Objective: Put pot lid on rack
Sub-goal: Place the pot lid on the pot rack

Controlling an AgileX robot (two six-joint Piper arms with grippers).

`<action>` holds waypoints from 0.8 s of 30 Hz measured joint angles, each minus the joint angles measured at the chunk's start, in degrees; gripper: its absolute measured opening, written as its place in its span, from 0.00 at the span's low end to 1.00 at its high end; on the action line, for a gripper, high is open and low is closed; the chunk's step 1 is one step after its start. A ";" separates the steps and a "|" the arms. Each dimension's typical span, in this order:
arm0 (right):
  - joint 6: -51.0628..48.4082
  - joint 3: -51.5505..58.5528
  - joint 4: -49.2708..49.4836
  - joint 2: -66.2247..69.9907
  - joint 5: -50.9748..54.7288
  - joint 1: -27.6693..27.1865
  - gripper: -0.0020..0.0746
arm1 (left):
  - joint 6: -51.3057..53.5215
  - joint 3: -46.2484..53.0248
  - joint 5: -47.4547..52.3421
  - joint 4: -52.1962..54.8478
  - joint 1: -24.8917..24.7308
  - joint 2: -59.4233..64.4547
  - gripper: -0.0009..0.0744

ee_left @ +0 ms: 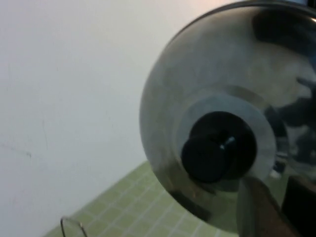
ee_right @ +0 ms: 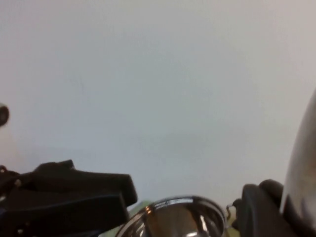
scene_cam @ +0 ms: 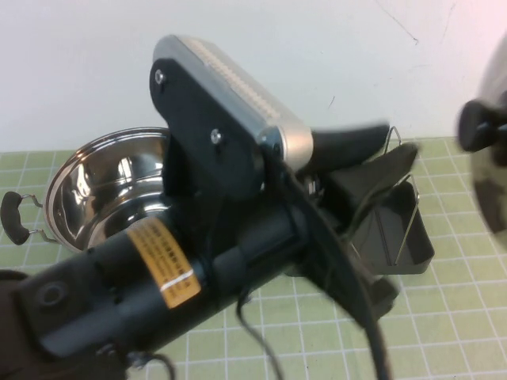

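Observation:
The pot lid (scene_cam: pixel 493 170), shiny steel with a black knob (scene_cam: pixel 475 127), hangs on its side in the air at the far right, knob facing left. Its dome fills the right half of the left wrist view (ee_left: pixel 197 74). My right gripper (ee_right: pixel 264 217) is shut on the lid's rim. My left gripper (scene_cam: pixel 396 144) reaches toward the lid from the left, above the rack. Its fingers (ee_left: pixel 256 207) stand a little apart with nothing between them, short of the knob (ee_left: pixel 219 148). The dark grey rack (scene_cam: pixel 404 237) with wire loops sits on the mat below.
The steel pot (scene_cam: pixel 103 190) stands open at the left on the green gridded mat (scene_cam: pixel 444 317), one black handle (scene_cam: pixel 12 218) toward the edge. A white wall lies behind. The left arm's bulk (scene_cam: pixel 198 261) hides the middle of the table.

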 joint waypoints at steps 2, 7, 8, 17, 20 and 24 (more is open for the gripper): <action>-0.96 -0.72 -0.14 4.37 2.18 0.00 0.16 | 0.27 0.00 5.49 -0.21 0.00 -1.39 0.11; -4.62 -5.93 -0.59 15.63 7.40 0.00 0.16 | 0.82 0.00 17.56 -0.21 0.00 -4.45 0.03; -5.45 -7.20 -0.73 17.90 8.36 0.00 0.16 | 0.77 0.00 19.24 0.04 0.00 -5.02 0.02; -9.42 -13.01 -0.97 26.89 10.90 3.48 0.16 | 1.70 0.00 22.36 6.03 0.00 -7.33 0.01; -10.69 -13.15 -0.97 26.89 9.74 4.87 0.16 | 1.70 0.00 26.23 7.07 0.00 -7.44 0.01; -11.57 -13.15 -0.97 26.89 6.52 5.16 0.16 | 1.11 0.00 34.10 7.54 0.00 -7.57 0.01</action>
